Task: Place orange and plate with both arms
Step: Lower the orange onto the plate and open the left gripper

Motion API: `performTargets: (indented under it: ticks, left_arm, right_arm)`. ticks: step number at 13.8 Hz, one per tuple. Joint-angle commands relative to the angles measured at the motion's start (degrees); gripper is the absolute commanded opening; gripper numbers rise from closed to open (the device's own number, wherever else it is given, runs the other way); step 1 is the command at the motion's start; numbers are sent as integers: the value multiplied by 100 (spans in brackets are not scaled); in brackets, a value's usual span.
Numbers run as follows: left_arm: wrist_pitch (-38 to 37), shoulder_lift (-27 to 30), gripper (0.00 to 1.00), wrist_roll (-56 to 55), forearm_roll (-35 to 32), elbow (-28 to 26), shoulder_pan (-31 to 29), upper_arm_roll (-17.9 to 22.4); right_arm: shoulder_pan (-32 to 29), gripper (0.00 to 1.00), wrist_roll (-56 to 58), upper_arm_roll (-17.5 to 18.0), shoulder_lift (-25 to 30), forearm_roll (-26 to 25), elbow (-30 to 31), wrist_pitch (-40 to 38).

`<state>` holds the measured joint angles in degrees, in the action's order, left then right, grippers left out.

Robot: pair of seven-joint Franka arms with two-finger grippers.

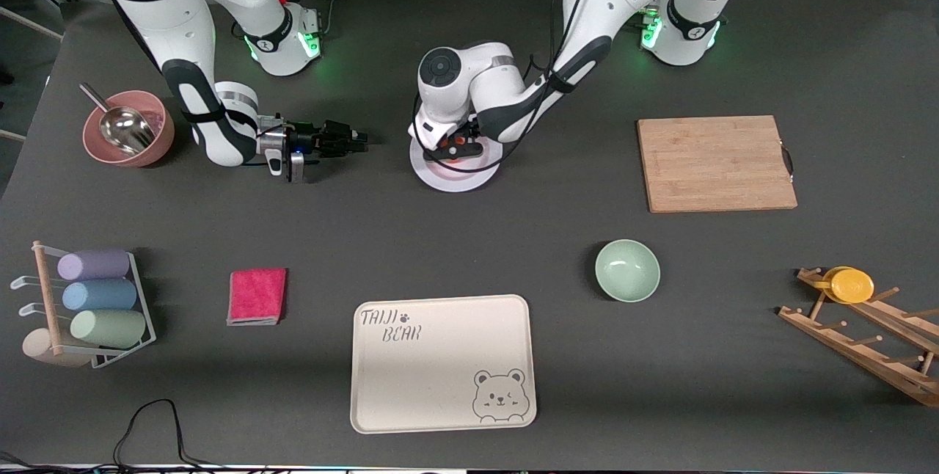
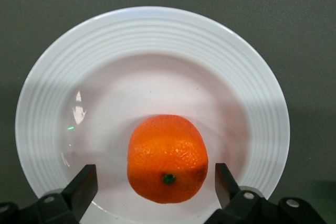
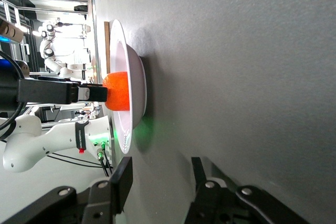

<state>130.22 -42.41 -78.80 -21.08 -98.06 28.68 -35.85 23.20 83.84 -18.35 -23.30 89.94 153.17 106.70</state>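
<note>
Jaws apart, the left gripper (image 2: 157,182) straddles the orange (image 2: 167,165) resting at six o'clock in the plate (image 2: 152,30). The right gripper (image 1: 345,140), half-parted and empty, waits beside it. The glossy plate looks slippery and breakable; grip its rim.

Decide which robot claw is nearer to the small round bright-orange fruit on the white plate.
Left. The left claw straddles the orange on the glossy white plate, fingers apart. The right claw waits beside the plate.
</note>
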Motion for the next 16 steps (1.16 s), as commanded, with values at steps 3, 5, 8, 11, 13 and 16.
performTargets:
  ticks: [3, 5, 8, 11, 13, 16]
  left_arm:
    - [-138, 13, 100, -100, -124, 146, 50, 43]
    - [-173, 118, 100, -118, -124, 155, -20, 34]
    - [-664, 504, 100, -48, -98, 225, -213, -1]
    - [-1085, 1014, 100, 382, 95, 260, -582, -62]
    - [-1314, 1313, 100, 601, 270, 278, -889, -98]
    - [-1832, 1831, 100, 1234, 710, 339, -1408, -89]
  right_arm:
    - [70, 52, 247, -20, -166, 331, -24, -140]
    - [70, 52, 247, -20, -166, 340, -24, -140]
    - [70, 52, 247, -11, -166, 410, -24, -149]
    - [263, 52, 247, -11, -166, 691, -24, -149]
    - [264, 52, 247, 15, -166, 727, -24, -149]
    - [307, 52, 247, 15, -166, 744, -24, -149]
